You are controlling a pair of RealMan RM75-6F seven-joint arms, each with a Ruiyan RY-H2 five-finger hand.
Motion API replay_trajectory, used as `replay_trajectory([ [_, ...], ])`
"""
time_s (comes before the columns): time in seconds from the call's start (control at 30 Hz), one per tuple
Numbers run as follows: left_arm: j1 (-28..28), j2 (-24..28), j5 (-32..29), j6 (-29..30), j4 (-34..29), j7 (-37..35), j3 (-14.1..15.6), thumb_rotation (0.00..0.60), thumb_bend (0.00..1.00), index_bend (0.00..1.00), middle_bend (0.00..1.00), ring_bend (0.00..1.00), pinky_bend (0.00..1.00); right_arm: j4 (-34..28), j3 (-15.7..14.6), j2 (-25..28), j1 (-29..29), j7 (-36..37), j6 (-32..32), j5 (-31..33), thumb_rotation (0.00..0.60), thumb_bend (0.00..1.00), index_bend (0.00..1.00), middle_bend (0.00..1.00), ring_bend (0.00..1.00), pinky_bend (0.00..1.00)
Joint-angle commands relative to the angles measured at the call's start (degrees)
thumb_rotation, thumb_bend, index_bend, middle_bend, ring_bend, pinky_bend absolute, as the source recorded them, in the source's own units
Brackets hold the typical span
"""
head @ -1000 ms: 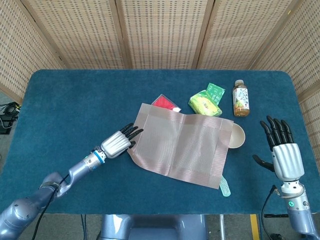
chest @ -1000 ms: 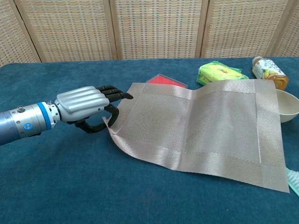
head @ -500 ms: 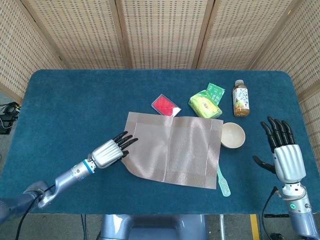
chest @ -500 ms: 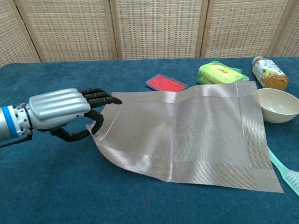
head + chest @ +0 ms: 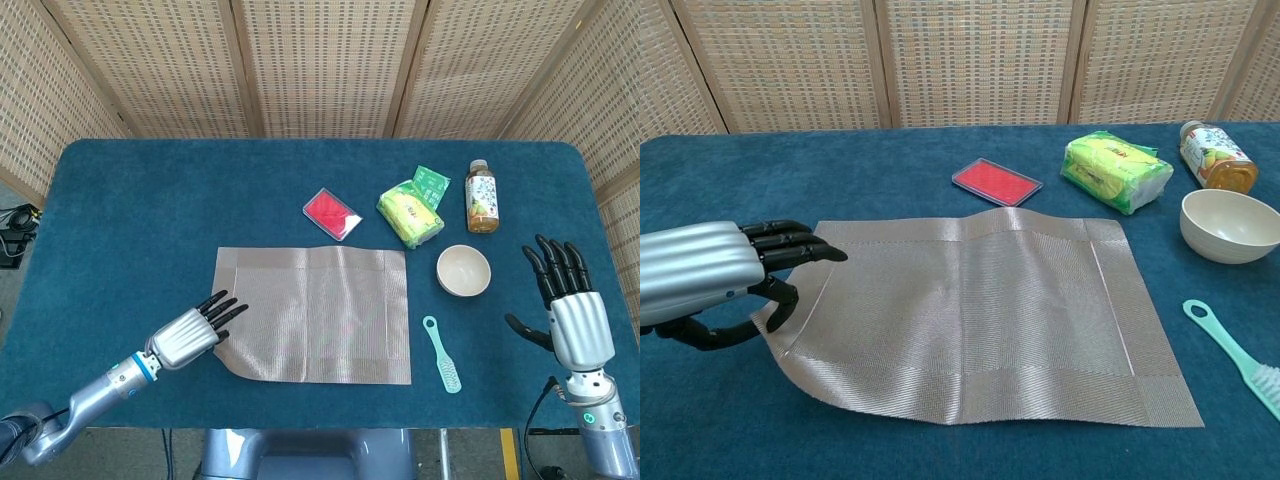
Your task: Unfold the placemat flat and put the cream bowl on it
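Observation:
The beige woven placemat [image 5: 315, 315] lies spread out on the blue table [image 5: 130, 210], with a slight ripple across its middle and its near left corner lifted. My left hand [image 5: 190, 335] pinches that left edge between thumb and fingers, seen close up in the chest view as the left hand [image 5: 700, 280] on the placemat [image 5: 980, 320]. The cream bowl [image 5: 463, 270] stands upright on the cloth to the right of the mat, apart from it; the chest view has the bowl [image 5: 1230, 225] at its right edge. My right hand [image 5: 570, 310] hovers at the table's right side, fingers spread and empty.
A red flat case [image 5: 331, 213], a green-yellow packet [image 5: 410, 212], a small green sachet [image 5: 432, 184] and a drink bottle [image 5: 481, 197] stand behind the mat. A mint scrubbing brush lies between the mat and my right hand. Woven screens back the table.
My left hand has pulled the placemat leftward and toward me, off the bowl, red case and scrubbing brush, and the mat now lies flatter. The right hand has stayed still.

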Motion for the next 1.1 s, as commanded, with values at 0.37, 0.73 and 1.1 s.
replay_trajectory([
  [0.37, 3.0, 4.1, 0.7, -1.6, -5.3, 2.8, 1.5, 0.6, 0.53, 0.78, 0.0, 0.0, 0.0, -0.8, 0.0, 0.6, -0.3, 0.4, 0.6, -0.6, 0.6, 0.0, 0.02, 0.0, 0.0, 0.0],
  [0.73, 4.7, 6.6, 0.9, -3.1, -7.8, 4.6, 1.9, 0.6, 0.53, 0.78, 0.0, 0.0, 0.0, -1.3, 0.1, 1.0, -0.7, 0.7, 1.3, -0.8, 0.6, 0.0, 0.02, 0.0, 0.0, 0.0],
  [1.1, 5.7, 6.9, 1.5, -3.9, -8.5, 6.2, 1.4, 0.6, 0.51, 0.74, 0.0, 0.0, 0.0, -1.6, 0.1, 1.2, -0.8, 0.5, 1.4, -1.1, 0.6, 0.0, 0.02, 0.0, 0.0, 0.0],
])
